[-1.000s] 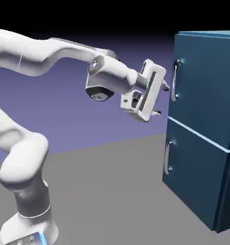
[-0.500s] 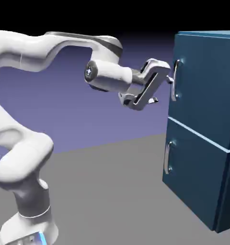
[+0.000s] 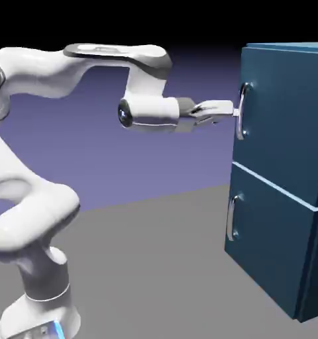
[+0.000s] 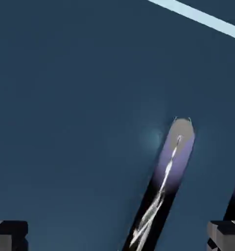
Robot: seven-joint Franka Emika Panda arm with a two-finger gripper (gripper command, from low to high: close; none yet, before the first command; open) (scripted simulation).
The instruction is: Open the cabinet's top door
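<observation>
1. Gripper (image 3: 236,112) level, fingers apart, holding nothing, tips at the top door's handle (image 3: 242,111).
2. Hand view: handle (image 4: 163,184) sits between the finger tips (image 4: 9,234), closer to the right one.
3. Cabinet (image 3: 291,185) on the exterior view's right; top door (image 3: 281,119) closed.

White rounded arm (image 3: 36,218); dark grey joint bands; small grey fingers (image 4: 11,234).
</observation>
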